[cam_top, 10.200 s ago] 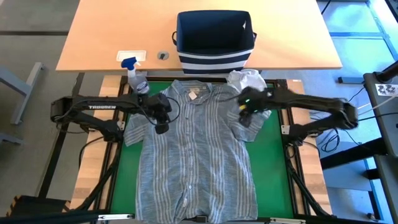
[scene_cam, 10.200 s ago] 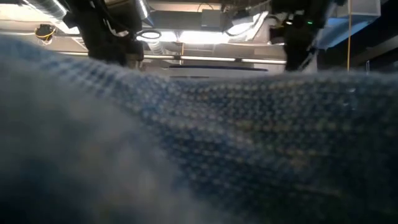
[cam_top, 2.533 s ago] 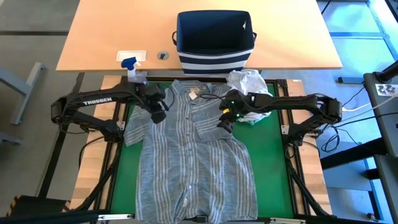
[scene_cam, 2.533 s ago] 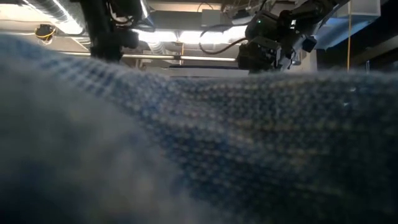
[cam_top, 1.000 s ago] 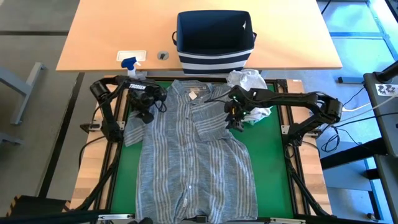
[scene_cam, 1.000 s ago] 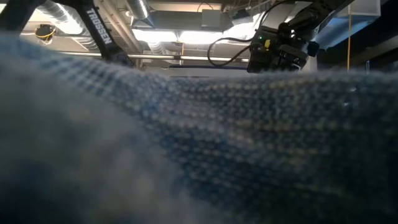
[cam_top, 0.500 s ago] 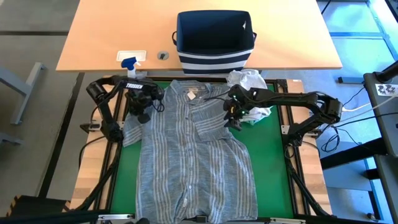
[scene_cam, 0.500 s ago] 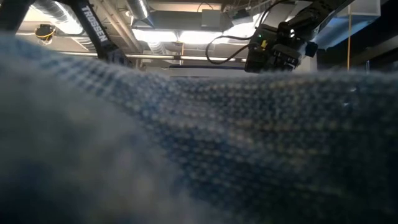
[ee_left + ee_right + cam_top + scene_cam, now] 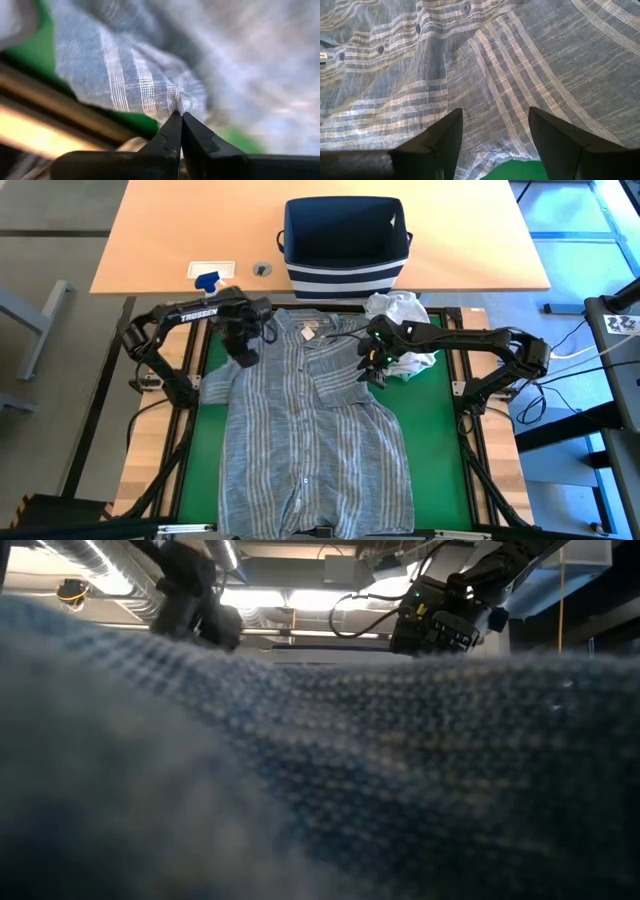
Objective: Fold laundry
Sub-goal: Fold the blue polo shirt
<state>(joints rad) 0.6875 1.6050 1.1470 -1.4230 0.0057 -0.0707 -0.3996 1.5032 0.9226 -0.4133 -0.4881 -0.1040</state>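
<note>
Shirt (image 9: 310, 430) flat face-up on green mat (image 9: 432, 440), collar toward basket (image 9: 345, 245), hem at near edge; white t-shirt (image 9: 400, 310) bunched at far right corner of mat, partly under right arm. High view: left gripper (image 9: 245, 352) over shirt's left shoulder/sleeve, arm reaching in from left frame and elbow folded back; right gripper (image 9: 372, 370) over right shoulder/sleeve, arm stretched long and low across from right side. Spray bottle (image 9: 207, 281) at far left corner of mat. Low view: lens smothered by shirt fabric (image 9: 320, 780), only both wrists poking above cloth line, no use for grip check. Left wrist view: fingers (image 9: 170, 135) clenched on small pinch of striped cloth (image 9: 150, 95), cloth pulled up off mat. Right wrist view: fingers (image 9: 445, 137) spread wide, nothing between, hovering just above sleeve seam (image 9: 505, 100) with mat showing at sleeve edge. Risks, as judgement: left pinch looks thin, likely to slip out under pull; only one side gripped, so lifting now probably drags shirt askew; right fingers closing here could grab two layers or miss sleeve edge; long right reach may snag t-shirt.
</note>
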